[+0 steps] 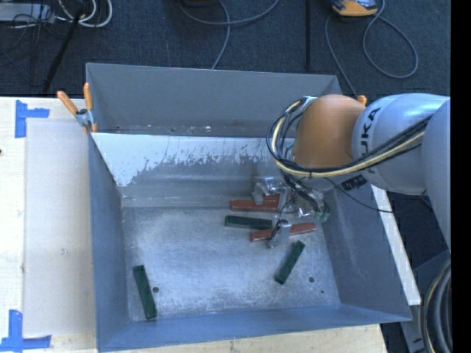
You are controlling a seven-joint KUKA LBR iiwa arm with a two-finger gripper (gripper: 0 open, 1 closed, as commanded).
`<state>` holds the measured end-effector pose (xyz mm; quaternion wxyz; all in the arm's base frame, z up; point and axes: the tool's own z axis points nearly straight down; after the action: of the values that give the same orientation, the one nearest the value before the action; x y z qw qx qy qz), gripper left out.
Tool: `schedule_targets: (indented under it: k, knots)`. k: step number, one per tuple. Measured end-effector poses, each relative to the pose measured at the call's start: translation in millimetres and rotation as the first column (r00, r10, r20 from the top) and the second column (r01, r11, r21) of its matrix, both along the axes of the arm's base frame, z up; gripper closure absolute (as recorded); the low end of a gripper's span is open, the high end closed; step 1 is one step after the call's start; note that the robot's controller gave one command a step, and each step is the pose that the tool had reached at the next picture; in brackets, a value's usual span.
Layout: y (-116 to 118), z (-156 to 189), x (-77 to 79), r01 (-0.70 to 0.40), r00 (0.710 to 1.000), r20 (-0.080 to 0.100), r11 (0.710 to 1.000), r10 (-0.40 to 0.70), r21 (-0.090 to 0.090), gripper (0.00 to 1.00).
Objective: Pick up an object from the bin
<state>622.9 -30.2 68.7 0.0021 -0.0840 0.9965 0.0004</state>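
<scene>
my pincer (282,226) sits low, right of middle in the bin (109,234), open or closed i cannot tell, at a red-brown bar (259,235) just beside a dark green bar (246,223); it looks light, stiff and smooth, so i'd pinch across its narrow width at mid-length.

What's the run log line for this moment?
arm: down at brown-and-green bar heap, right of centre | grasp: unclear | apart: front-left green bar, angled green bar
</scene>
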Motion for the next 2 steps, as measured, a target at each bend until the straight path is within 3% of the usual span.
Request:
schedule_targets:
  k: [2]
  knots:
    - [-0.2, 0.7, 1.0, 0.006, 1.000, -0.002, 1.000, -0.006, 0.000, 0.00]
